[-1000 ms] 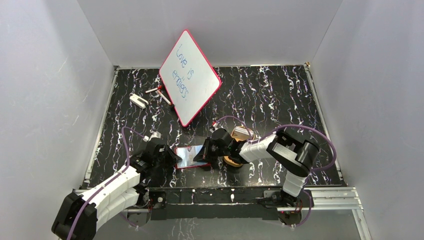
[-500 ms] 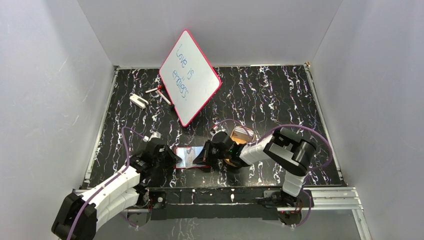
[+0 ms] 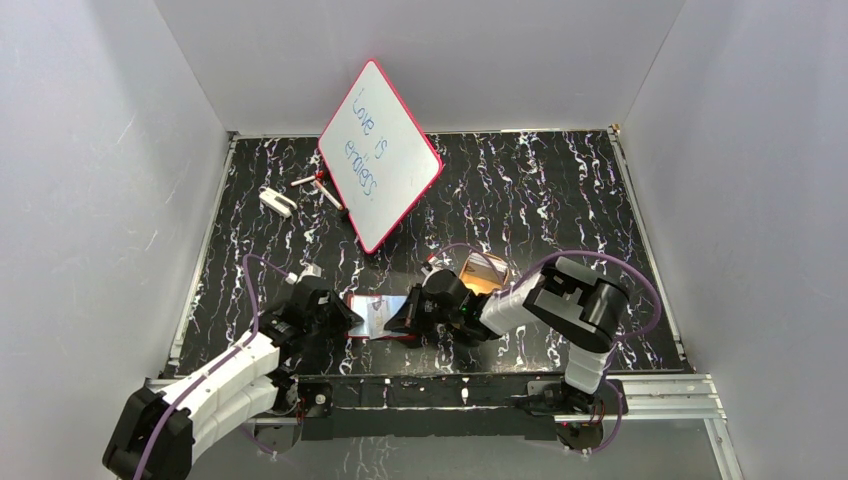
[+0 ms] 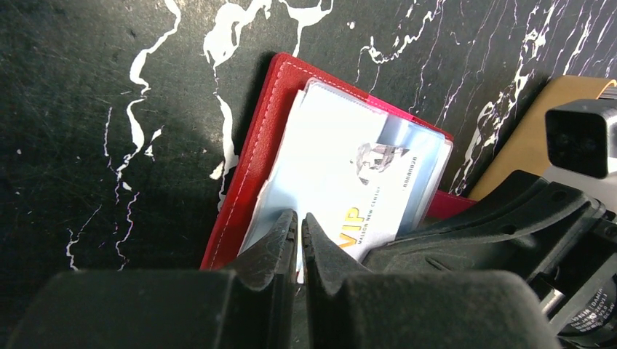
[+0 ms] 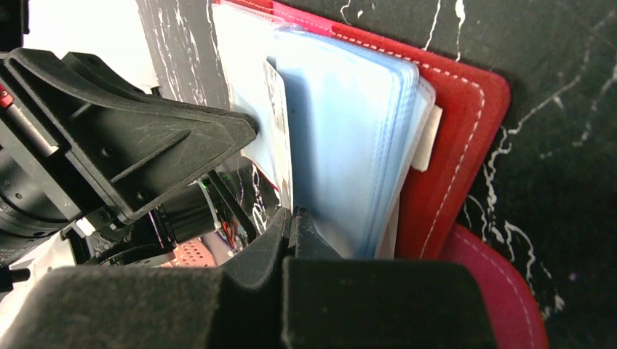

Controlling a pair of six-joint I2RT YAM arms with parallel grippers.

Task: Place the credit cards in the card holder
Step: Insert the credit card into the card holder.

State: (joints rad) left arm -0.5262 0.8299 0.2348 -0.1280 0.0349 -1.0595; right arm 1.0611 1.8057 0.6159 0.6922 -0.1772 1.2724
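Note:
The dark red card holder (image 3: 372, 312) lies open near the table's front edge between my two grippers. In the left wrist view its red cover (image 4: 251, 145) holds clear bluish sleeves, and a pale credit card (image 4: 349, 189) printed "VIP" lies in them. My left gripper (image 4: 299, 218) is shut on the near edge of a clear sleeve; it also shows in the top view (image 3: 340, 318). My right gripper (image 5: 291, 212) is shut on the thin edge of the credit card (image 5: 275, 109) beside the sleeve stack (image 5: 349, 131); it also shows in the top view (image 3: 398, 320).
An orange-tan rectangular tray (image 3: 483, 270) sits just behind my right arm. A red-framed whiteboard (image 3: 380, 150) leans at the back. A small white object (image 3: 277, 200) and markers (image 3: 318, 185) lie at the back left. Grey walls close in three sides.
My right gripper has shifted a little left and toward the front over the card holder, uncovering more of the tray. My left arm has held still.

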